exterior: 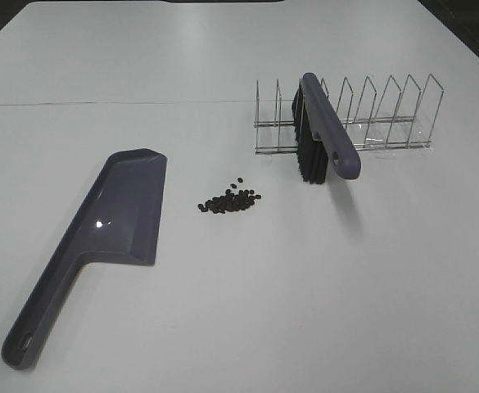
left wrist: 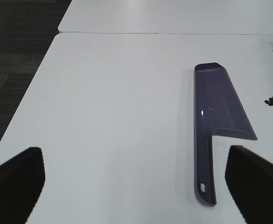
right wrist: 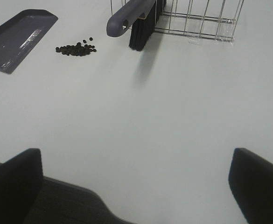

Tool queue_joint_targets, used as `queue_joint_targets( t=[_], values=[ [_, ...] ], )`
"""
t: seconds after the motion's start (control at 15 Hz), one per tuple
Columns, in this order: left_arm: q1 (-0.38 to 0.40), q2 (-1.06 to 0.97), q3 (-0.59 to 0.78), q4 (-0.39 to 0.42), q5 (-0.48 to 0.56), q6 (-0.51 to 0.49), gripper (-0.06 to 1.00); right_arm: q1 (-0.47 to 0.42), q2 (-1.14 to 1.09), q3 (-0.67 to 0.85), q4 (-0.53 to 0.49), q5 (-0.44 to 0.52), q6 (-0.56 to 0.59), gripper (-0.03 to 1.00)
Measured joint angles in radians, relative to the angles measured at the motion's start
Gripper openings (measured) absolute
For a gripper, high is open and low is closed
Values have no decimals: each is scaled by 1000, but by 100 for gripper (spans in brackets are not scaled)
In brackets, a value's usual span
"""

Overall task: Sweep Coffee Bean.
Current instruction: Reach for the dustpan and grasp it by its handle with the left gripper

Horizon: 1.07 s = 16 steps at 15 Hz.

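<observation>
One heap of coffee bean [exterior: 231, 201], too fine to count, is lying mid-table between one purple dustpan [exterior: 116, 213] nearer the left edge and one brush [exterior: 321, 135] leaning in one wire rack [exterior: 386, 115]. The left gripper [left wrist: 136, 186] and right gripper [right wrist: 136, 186] are gaping apart above the white tabletop [exterior: 305, 311]; dark carpet [left wrist: 15, 70] is showing beyond.

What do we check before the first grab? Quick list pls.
1. left tool open and empty: ok.
2. right tool open and empty: ok.
3. brush handle sticks out of the rack, free to grip: ok.
4. brush bristles clear of the rack wires: cannot tell.
5. dustpan flat on the table, handle unobstructed: ok.
6. beans in one pile between dustpan and brush: ok, a few strays at the edge.
</observation>
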<state>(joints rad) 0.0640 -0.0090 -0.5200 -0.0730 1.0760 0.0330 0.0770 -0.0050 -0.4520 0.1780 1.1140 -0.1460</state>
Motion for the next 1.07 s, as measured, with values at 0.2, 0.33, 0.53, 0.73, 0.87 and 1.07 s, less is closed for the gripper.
queue_joint_targets(
  t=[0.2, 0.33, 0.53, 0.73, 0.87, 1.07],
  values=[
    [0, 0, 0, 0, 0, 0, 99, 0, 0, 0, 0, 0, 0, 98],
    [0, 0, 0, 0, 0, 0, 99, 0, 0, 0, 0, 0, 0, 98],
    [0, 0, 0, 0, 0, 0, 99, 0, 0, 0, 0, 0, 0, 98],
    [0, 0, 0, 0, 0, 0, 99, 0, 0, 0, 0, 0, 0, 98],
    [0, 0, 0, 0, 0, 0, 99, 0, 0, 0, 0, 0, 0, 98],
    [0, 0, 0, 0, 0, 0, 99, 0, 0, 0, 0, 0, 0, 98]
  ],
)
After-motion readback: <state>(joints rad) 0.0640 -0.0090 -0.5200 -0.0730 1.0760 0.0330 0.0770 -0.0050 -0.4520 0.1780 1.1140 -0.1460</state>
